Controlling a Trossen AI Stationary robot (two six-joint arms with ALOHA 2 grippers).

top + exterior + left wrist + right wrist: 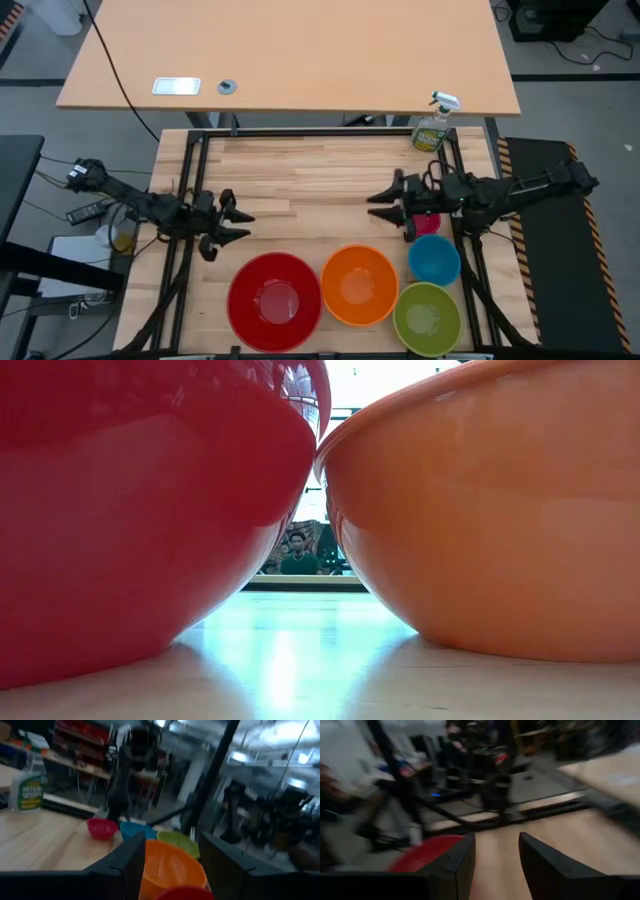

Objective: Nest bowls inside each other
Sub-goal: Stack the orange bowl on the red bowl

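Five bowls stand upright on their bases at the table's near side: red (275,300), orange (359,285), green (428,318), blue (434,259), and a small pink one (428,224) partly under my right arm. None sits inside another. The low view shows only the red bowl (130,510) and the orange bowl (490,510), side by side. My left gripper (243,226) hangs open above the table, left of the red bowl's far rim. My right gripper (375,206) is open too, above the bare wood beyond the orange bowl, with nothing between its fingers (462,860).
A green spray bottle (434,125) stands at the table's far right corner. Black frame rails (300,133) run along the far and side edges. Bare wood lies between the two grippers. A person (297,555) shows far off in the room between the two near bowls.
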